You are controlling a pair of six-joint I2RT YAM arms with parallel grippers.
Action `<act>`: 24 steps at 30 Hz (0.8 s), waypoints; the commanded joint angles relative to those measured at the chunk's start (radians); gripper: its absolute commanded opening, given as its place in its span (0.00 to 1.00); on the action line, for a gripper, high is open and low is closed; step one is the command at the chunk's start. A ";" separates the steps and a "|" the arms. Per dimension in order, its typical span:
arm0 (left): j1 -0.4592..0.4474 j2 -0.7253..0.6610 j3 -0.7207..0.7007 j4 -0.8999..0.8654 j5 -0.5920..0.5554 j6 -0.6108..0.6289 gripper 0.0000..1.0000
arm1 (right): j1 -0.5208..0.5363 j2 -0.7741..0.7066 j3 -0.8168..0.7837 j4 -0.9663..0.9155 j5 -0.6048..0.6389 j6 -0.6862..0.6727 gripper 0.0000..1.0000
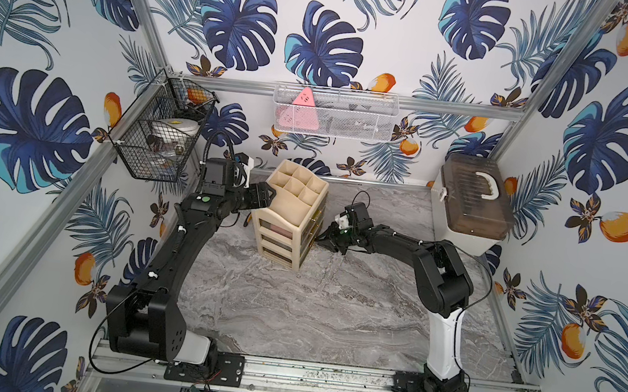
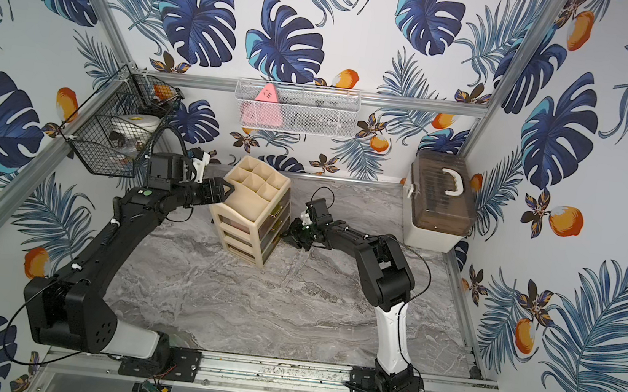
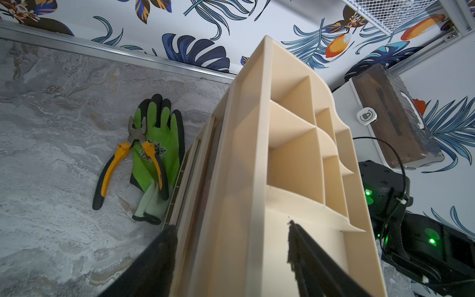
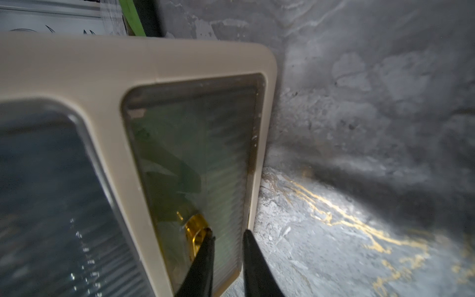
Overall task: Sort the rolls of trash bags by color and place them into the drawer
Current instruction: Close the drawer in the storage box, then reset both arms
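The cream drawer unit [image 1: 286, 218] [image 2: 247, 214] stands mid-table, three smoked drawers under an open tray of compartments [image 3: 290, 154]. My left gripper [image 1: 270, 194] [image 3: 231, 227] is shut on the tray's edge, one finger outside the wall and one inside. My right gripper [image 1: 319, 241] [image 4: 227, 232] is at the lowest drawer front [image 4: 205, 154], slightly open, nothing between its fingers. One fingertip [image 4: 208, 236] touches the gold handle [image 4: 195, 226]. No rolls of trash bags show plainly; dim green shapes lie behind this front, and the drawer beside it [image 4: 38, 192] looks bluish.
A green work glove [image 3: 156, 154] with yellow-handled pliers [image 3: 123, 159] on it lies on the table behind the unit. A brown-lidded box [image 1: 475, 198] stands at the back right. A black wire basket [image 1: 160, 129] and a white mesh basket [image 1: 333, 111] hang on the walls.
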 commanded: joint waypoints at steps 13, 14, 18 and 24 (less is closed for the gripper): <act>0.042 -0.102 0.023 -0.116 -0.143 -0.015 0.85 | -0.141 -0.362 -0.196 -0.215 0.149 -0.272 0.56; 0.049 -0.124 0.004 -0.114 -0.160 -0.022 0.87 | -0.157 -0.399 -0.207 -0.236 0.174 -0.300 0.60; 0.074 -0.209 -0.084 -0.098 -0.230 -0.058 0.99 | -0.212 -0.533 -0.226 -0.302 0.283 -0.398 0.68; 0.080 -0.312 -0.226 -0.069 -0.375 -0.102 0.99 | -0.261 -0.689 -0.231 -0.351 0.476 -0.446 0.72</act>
